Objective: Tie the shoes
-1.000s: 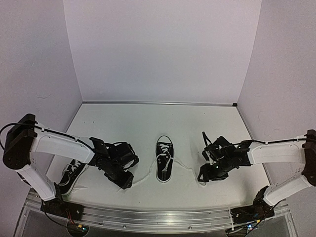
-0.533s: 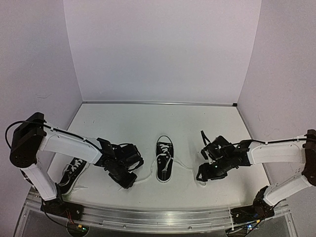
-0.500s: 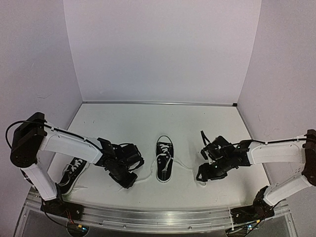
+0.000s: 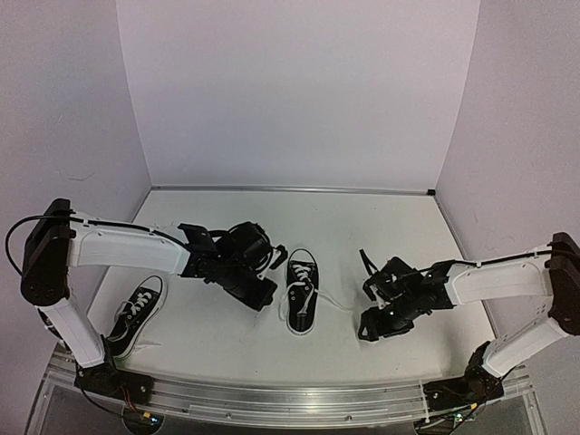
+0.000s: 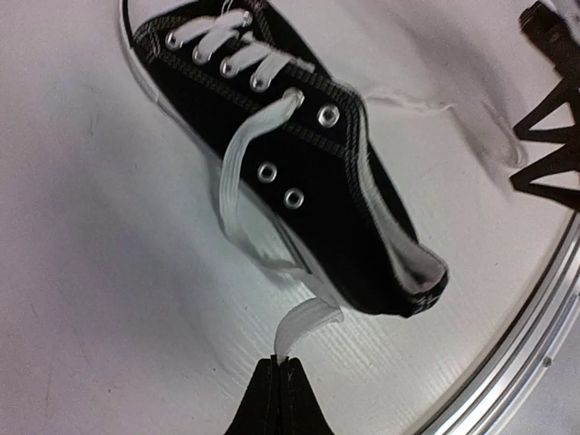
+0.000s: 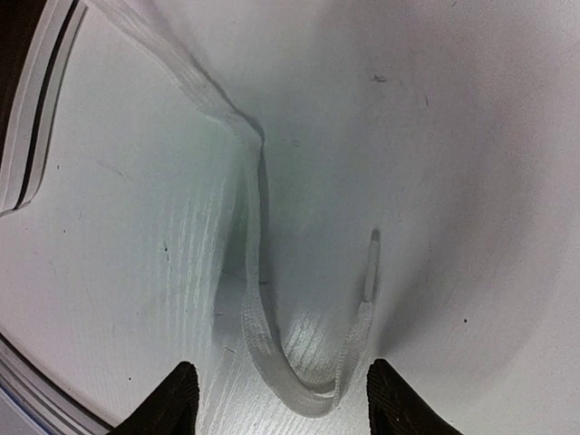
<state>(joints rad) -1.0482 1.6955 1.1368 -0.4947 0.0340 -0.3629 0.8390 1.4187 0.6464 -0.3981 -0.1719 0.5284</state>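
One black sneaker (image 4: 302, 306) with a white toe cap lies at the table's centre, its laces loose. In the left wrist view the shoe (image 5: 308, 172) sits upright on its sole. My left gripper (image 4: 264, 298) sits just left of it, and the left wrist view shows the gripper (image 5: 282, 364) shut on the end of the left lace (image 5: 308, 322). The right lace (image 4: 341, 306) trails across the table to my right gripper (image 4: 365, 328). That gripper (image 6: 285, 399) is open, with a bend of the lace (image 6: 263, 353) lying between its fingers. The second sneaker (image 4: 134, 319) lies at the near left.
A metal rail (image 4: 290, 395) runs along the table's near edge; it also shows in the left wrist view (image 5: 535, 317). White walls close the back and both sides. The right arm's dark parts (image 5: 548, 136) show at the right of the left wrist view.
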